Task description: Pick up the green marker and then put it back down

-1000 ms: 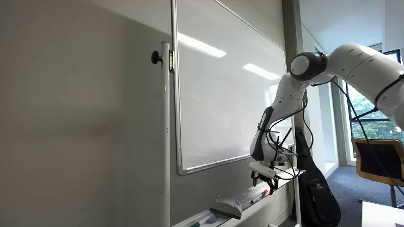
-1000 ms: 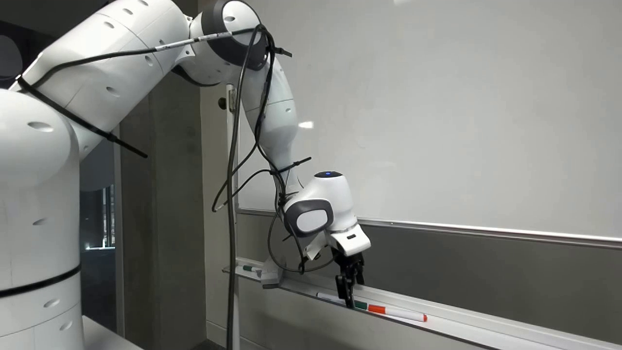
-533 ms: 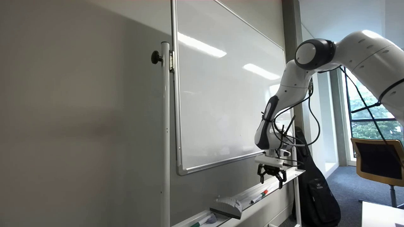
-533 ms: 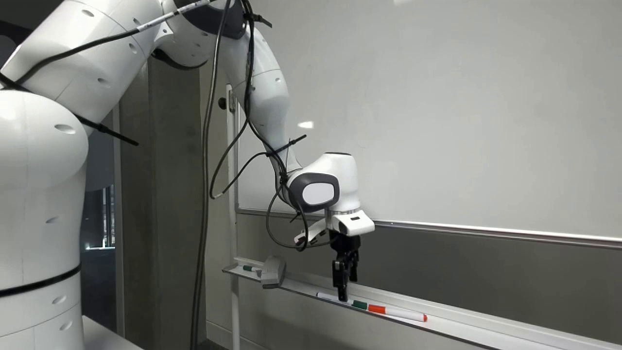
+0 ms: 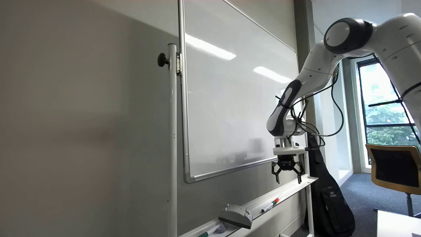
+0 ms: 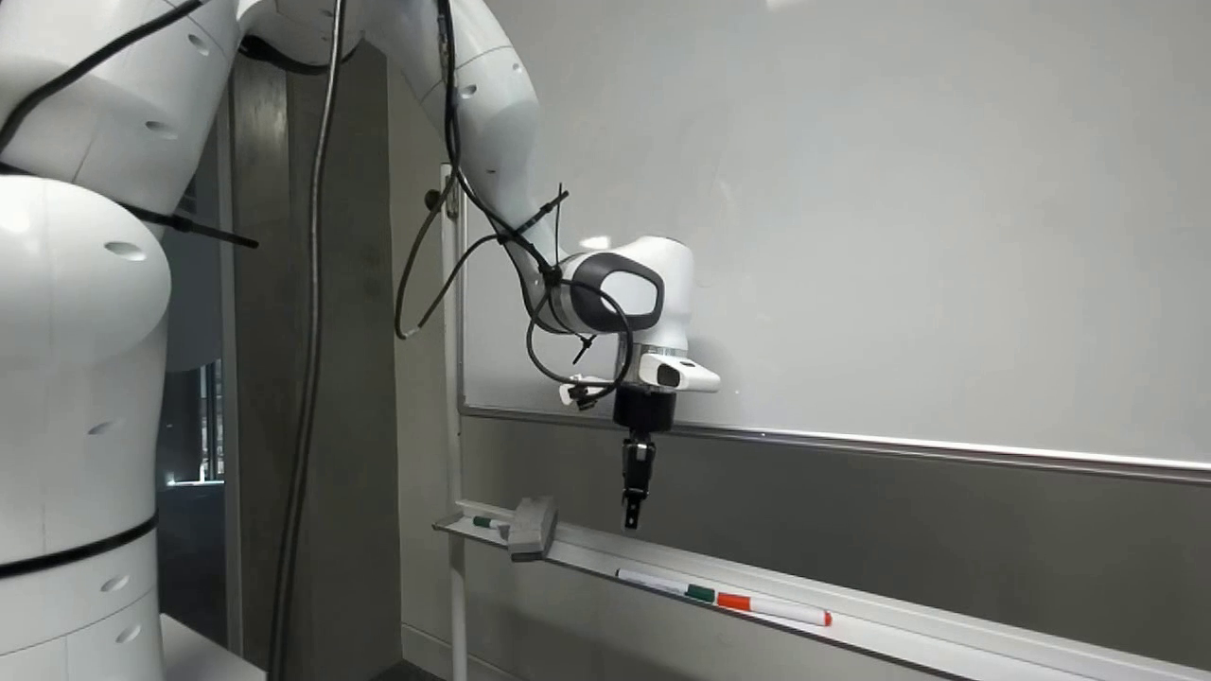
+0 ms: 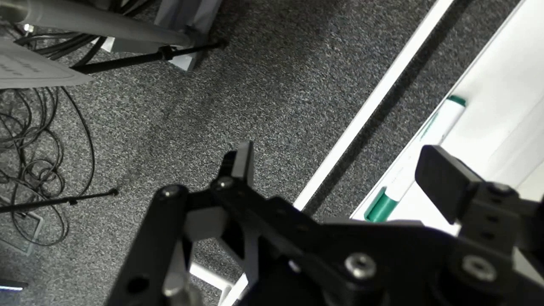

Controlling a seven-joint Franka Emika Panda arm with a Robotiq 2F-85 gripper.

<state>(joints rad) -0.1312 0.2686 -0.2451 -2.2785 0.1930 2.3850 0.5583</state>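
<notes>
Green marker (image 6: 662, 584) is laid in the tray (image 6: 899, 641), end to end with the red marker (image 6: 781, 610). Higher up, the gripper (image 5: 288, 182) is held with jaws spread wide.

A white ledge (image 6: 908, 639) is carrying a green marker (image 6: 664, 584) and a red marker (image 6: 776, 609), lying roughly in line; farther along, an eraser (image 6: 532, 530) and a second green marker (image 6: 486, 522) are resting close together.

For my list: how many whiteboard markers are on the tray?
3: a green whiteboard marker and a red whiteboard marker, caps facing; a second green whiteboard marker beyond the whiteboard eraser. It may hide more.
</notes>
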